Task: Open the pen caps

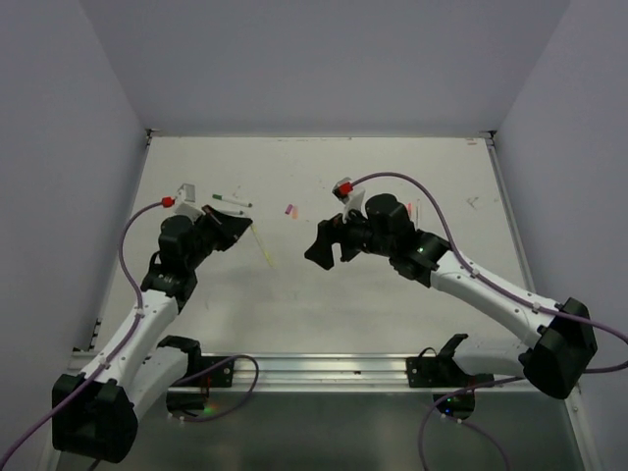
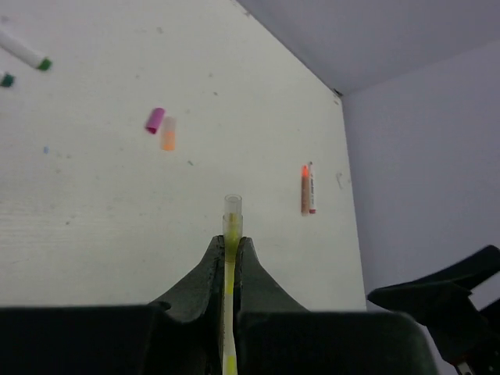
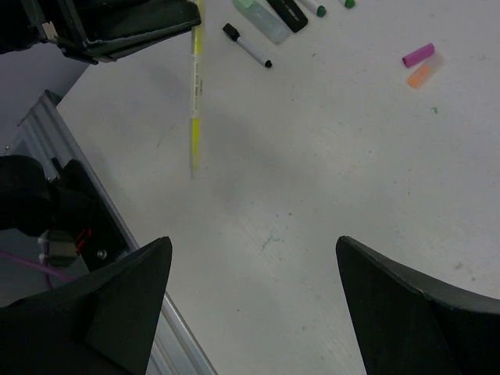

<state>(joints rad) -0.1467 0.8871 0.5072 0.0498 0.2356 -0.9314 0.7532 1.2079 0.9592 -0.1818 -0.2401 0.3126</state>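
Observation:
My left gripper point(image 1: 238, 228) is shut on a slim yellow pen point(image 1: 263, 247) and holds it above the table. In the left wrist view the pen point(image 2: 232, 212) sticks out past the closed fingers, clear end forward. My right gripper point(image 1: 320, 251) is open and empty, a short way right of the pen. In the right wrist view the yellow pen point(image 3: 195, 101) hangs from the left gripper point(image 3: 117, 31) at the upper left. A loose pink cap point(image 1: 290, 210) lies beside a pale orange piece point(image 2: 168, 134). A white pen with a green cap point(image 1: 232, 201) lies behind the left gripper.
A white pen with a black cap point(image 3: 248, 47), a pale green marker point(image 3: 262, 19) and a black marker point(image 3: 289, 14) lie together. Two pens with green ends point(image 3: 321, 10) lie near them. An orange pen point(image 2: 307, 189) lies toward the right wall. A metal rail point(image 1: 324, 371) runs along the near edge.

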